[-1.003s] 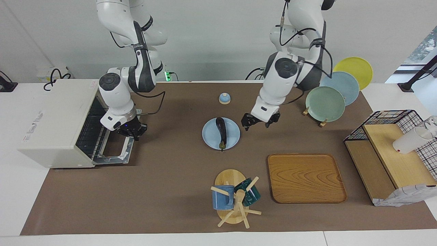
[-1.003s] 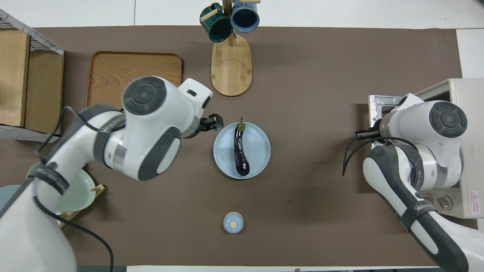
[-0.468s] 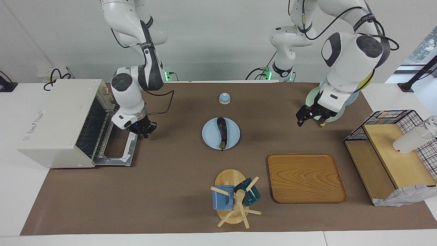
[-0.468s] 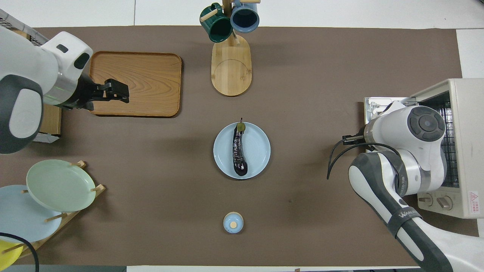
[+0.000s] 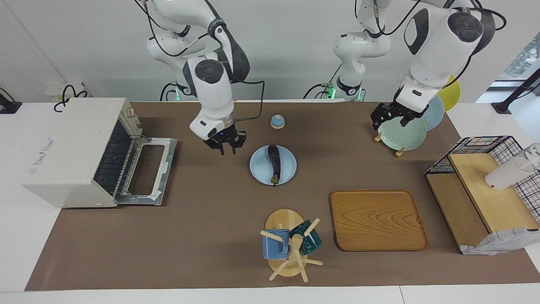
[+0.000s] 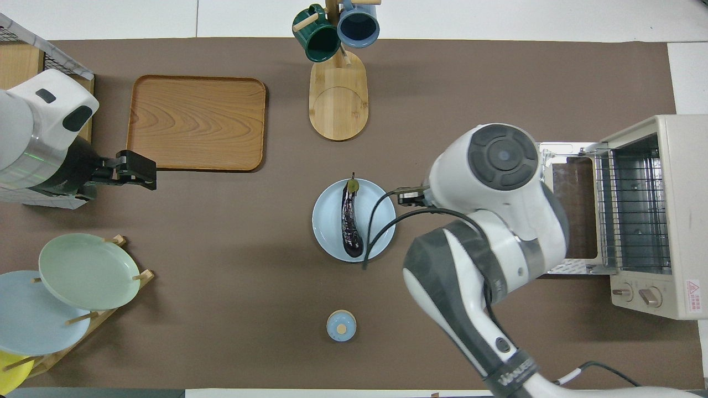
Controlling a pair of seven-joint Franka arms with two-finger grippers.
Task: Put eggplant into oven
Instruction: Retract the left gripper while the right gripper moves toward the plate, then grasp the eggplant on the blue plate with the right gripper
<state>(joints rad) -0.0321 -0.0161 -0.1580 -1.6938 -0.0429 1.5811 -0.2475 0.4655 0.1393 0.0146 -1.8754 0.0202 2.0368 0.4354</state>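
We list the eggplant [image 5: 274, 164]: long, slender, glossy dark purple, green stem end pointing away from the robots; it lies on a round pale blue plate [image 5: 261, 169] at the middle of the worktop [image 5: 211, 236], which wears a matte brown cover; the oven [image 5: 69, 152]: boxy, cream-white, at the right arm's end of the worktop, its glass door [image 5: 147, 171] folded down flat, the wire rack showing inside; a rectangular wooden tray [image 5: 378, 219] with rounded corners, farther from the robots than the plate; a wooden mug stand [image 5: 287, 249] carrying a blue and a dark green mug; a small blue lidded pot [image 5: 277, 121], nearer to the robots than the plate; a rack of round plates [image 5: 403, 128], green, blue and yellow, toward the left arm's end; a black wire basket [image 5: 485, 147] with wooden boards at that end.

We record the right gripper [image 5: 224, 147] hanging over the bare cover just beside the plate, toward the oven; its jaws stand partly apart and hold nothing; the left gripper [image 5: 390, 116] hangs over the bare cover between the wooden tray and the green plate, jaws wide apart, holding nothing.
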